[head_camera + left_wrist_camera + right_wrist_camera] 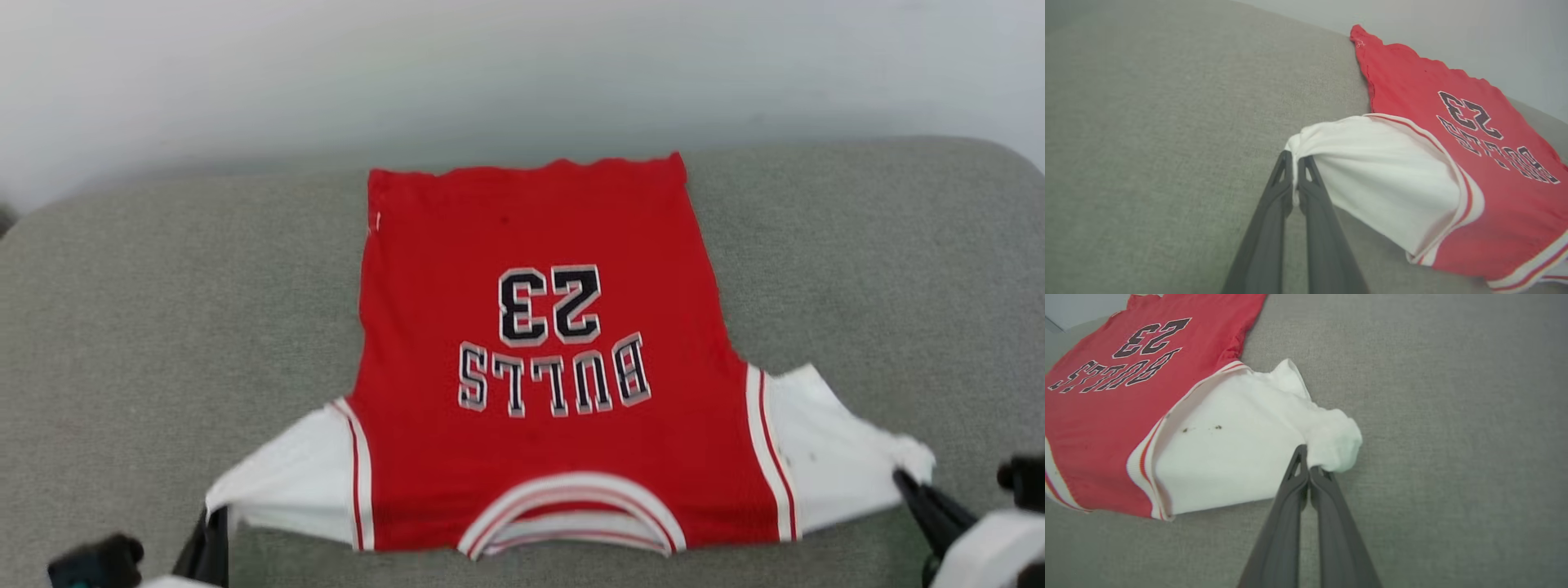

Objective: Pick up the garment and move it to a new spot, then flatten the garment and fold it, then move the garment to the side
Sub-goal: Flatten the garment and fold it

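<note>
Head view: garment [539, 343] spread front-up on grey padded surface [122, 327], collar nearest the robot; left claw [214, 523] and right claw [906, 482] at the sleeve ends.
Left wrist view: left claw [1295, 157] pinching a white sleeve tip.
Right wrist view: right claw [1306, 457] clamped on the other sleeve's bunched end.

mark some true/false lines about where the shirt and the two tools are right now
1. The left tool is shut on the tip of a white sleeve of the garment. True.
2. The right tool hangs open above the cloth. False: it is shut on the tip of the other white sleeve.
3. The garment lies lettering up, with its collar nearest the robot. True.
4. The number on it reads 45. False: it reads 23.
5. The garment is folded in half. False: it lies spread out on the grey surface, both sleeves stretched outward.
</note>
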`<state>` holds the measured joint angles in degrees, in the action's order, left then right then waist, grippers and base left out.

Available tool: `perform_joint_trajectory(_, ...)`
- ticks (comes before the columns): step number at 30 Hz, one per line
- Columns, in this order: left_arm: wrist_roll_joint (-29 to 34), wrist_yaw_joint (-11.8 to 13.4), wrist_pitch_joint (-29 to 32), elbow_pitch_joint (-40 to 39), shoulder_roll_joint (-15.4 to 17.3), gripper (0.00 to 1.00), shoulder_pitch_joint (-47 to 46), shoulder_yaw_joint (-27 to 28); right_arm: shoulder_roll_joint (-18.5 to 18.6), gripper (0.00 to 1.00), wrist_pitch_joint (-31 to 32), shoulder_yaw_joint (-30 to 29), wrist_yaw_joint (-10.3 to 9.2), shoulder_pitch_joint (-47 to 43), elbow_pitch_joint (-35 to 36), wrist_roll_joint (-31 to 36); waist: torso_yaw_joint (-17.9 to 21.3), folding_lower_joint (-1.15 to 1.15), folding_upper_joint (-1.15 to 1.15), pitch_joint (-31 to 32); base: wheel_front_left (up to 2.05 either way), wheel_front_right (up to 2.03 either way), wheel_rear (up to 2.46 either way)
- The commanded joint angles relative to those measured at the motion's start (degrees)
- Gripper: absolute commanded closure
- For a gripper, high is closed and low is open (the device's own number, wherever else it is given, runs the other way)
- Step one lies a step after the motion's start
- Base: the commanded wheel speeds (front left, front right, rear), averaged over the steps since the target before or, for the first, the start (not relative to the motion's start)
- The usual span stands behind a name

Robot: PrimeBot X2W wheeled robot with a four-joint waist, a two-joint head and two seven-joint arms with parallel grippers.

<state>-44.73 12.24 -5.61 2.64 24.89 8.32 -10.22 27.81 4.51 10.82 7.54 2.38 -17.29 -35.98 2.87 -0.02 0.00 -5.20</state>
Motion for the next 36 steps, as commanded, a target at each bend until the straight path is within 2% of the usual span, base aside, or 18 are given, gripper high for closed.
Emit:
perform_joint_trajectory(1,-0.25,1.34,0.6,-1.55,0.6,1.0,2.04,0.44,-1.06,1.0,1.06,-2.25,-0.1,-3.13,1.48,0.55,-0.59,0.02,0.0,0.89,0.0,0.0,0.0)
perform_joint_trajectory(7,-2.03,5.2,3.3,-7.78,0.43,1.0,11.74,1.04,-8.72,1.0,10.74,-11.94,-0.1,-17.77,8.96,5.43,-1.87,0.02,0.0,2.5,0.0,0.0,0.0)
perform_joint_trajectory(12,-2.12,6.7,4.6,-10.56,0.2,1.0,15.47,0.4,-14.45,1.0,21.74,-15.93,-0.1,-24.32,14.5,8.05,-2.39,0.02,0.0,2.63,0.0,0.0,0.0)
perform_joint_trajectory(13,-1.96,6.89,4.67,-10.89,0.0,1.0,15.47,0.09,-15.39,0.81,23.24,-16.66,-0.09,-24.26,15.61,8.53,-2.49,0.02,0.0,2.53,0.0,0.0,0.0)
perform_joint_trajectory(14,-1.62,6.82,4.77,-11.28,-0.08,1.0,15.02,-0.36,-16.09,0.36,24.96,-17.43,-0.09,-23.94,16.6,8.98,-2.64,0.02,0.0,2.32,0.0,0.0,0.0)
perform_joint_trajectory(15,-1.52,6.77,4.85,-11.54,-0.19,1.0,14.31,-0.83,-16.55,0.0,26.44,-17.85,-0.09,-23.24,17.6,9.3,-2.76,0.02,0.0,2.0,0.0,0.0,0.0)
perform_joint_trajectory(20,-0.92,6.03,5.04,-12.79,-0.94,1.0,11.08,-2.25,-16.94,0.0,27.04,-22.15,-0.08,-15.84,21.97,10.06,-3.68,0.02,0.0,-0.59,0.0,0.0,0.0)
perform_joint_trajectory(24,-0.25,5.56,4.85,-13.59,-0.68,1.0,8.86,-2.68,-16.01,0.0,26.54,-24.23,-0.08,-8.97,20.8,10.26,-4.55,0.02,0.0,-3.04,0.0,0.0,0.0)
perform_joint_trajectory(30,1.61,4.61,4.38,-15.8,-0.77,1.0,3.83,-3.95,-12.97,0.0,27.04,-24.5,-0.08,10.14,11.83,9.2,-6.94,0.02,0.0,-9.21,0.0,0.0,0.0)
perform_joint_trajectory(36,3.31,3.09,3.49,-16.72,-1.78,1.0,-1.99,-6.0,-11.59,0.0,33.17,-22.47,-0.08,30.48,-1.29,10.95,-10.39,0.02,0.0,-15.28,0.0,0.0,0.0)
